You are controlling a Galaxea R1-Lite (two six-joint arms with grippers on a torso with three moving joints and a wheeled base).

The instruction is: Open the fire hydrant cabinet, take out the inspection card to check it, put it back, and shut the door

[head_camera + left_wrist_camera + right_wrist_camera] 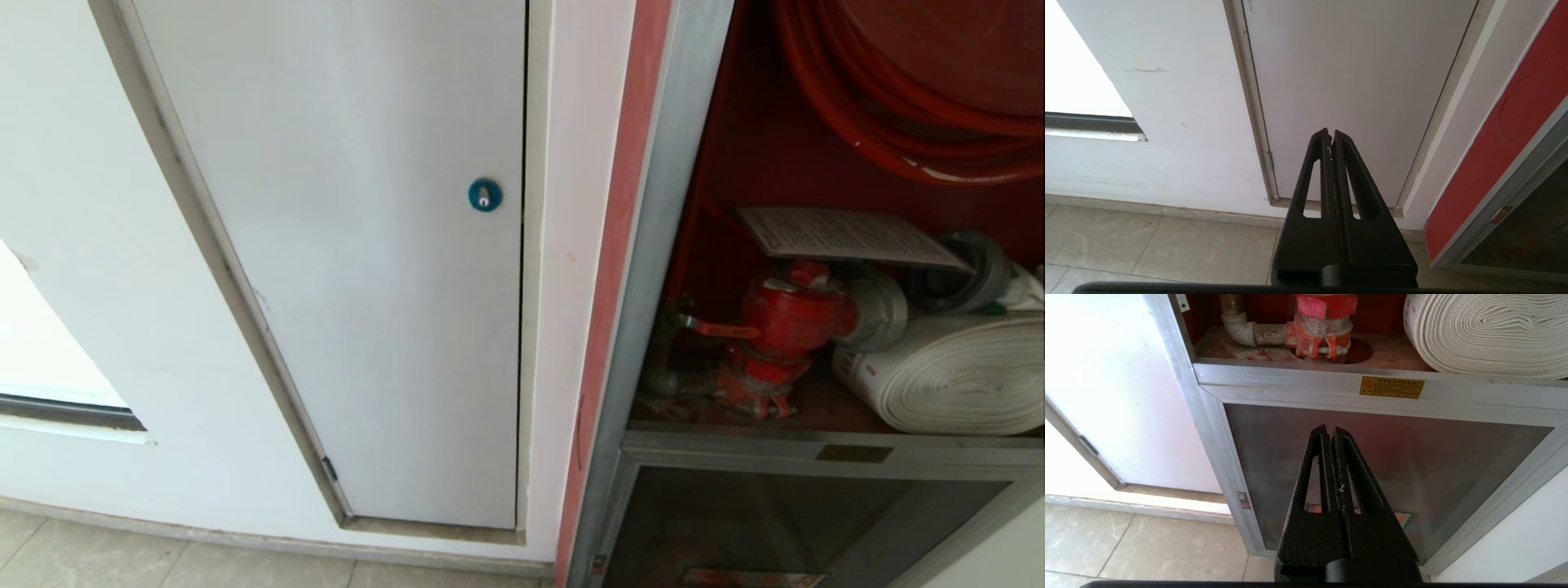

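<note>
My left gripper [1330, 134] and right gripper [1330, 430] are both shut and empty, the cabinet [645, 269] looks open, and the card [845, 237] lies on the red valve [788, 318], so a clumsy grab could knock it off.

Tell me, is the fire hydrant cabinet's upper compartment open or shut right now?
Open. The fire hydrant cabinet shows its red valve and rolled hose with no glass in front.

Left gripper [1331, 132] fingers pressed together, right gripper [1330, 428] likewise closed, both empty
</note>
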